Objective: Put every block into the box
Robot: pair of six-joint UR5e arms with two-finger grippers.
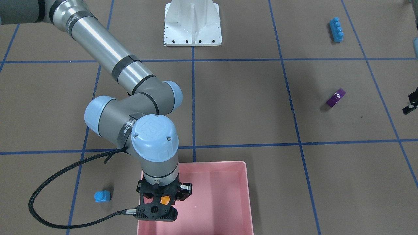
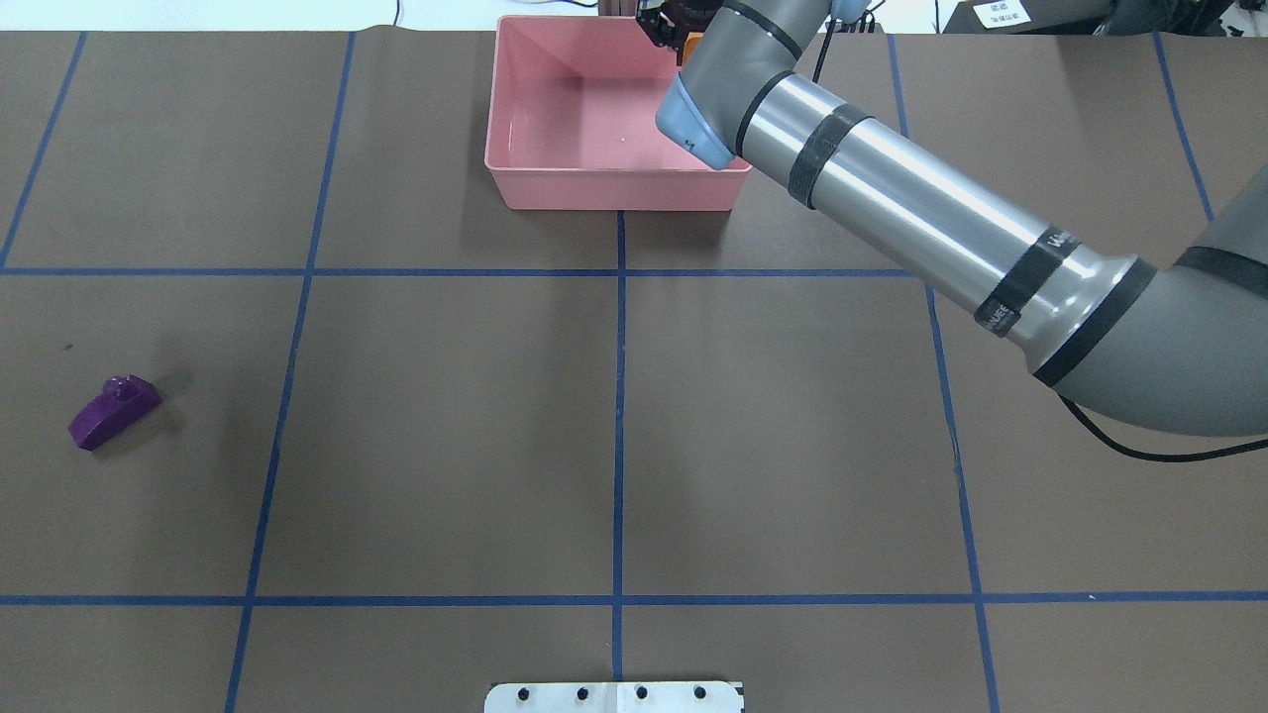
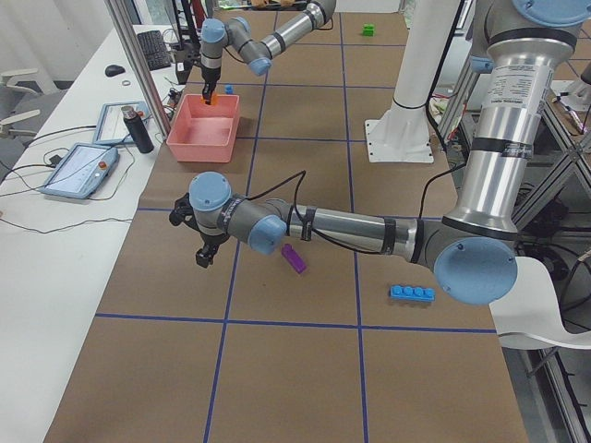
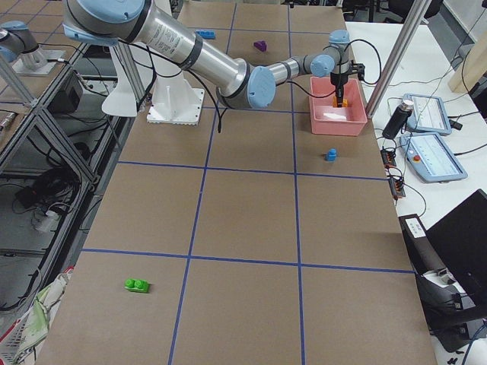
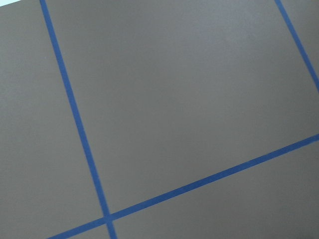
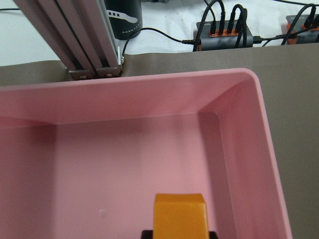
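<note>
Orange sloped block (image 6: 180,213), clamped in the right end effector (image 1: 163,201), hangs over the pink box (image 1: 249,195), its floor directly below.

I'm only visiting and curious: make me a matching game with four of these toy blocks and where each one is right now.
Blocks:
1. orange block
2. purple block
3. small blue block
4. green block

Places:
A. lying on the table just beside the pink box, outside it
B. lying on the table on the robot's left side
C. held in the right gripper over the pink box
D. lying on the table towards its end on the robot's right, far from the pink box

Pairs: 1-C, 2-B, 3-A, 4-D
</note>
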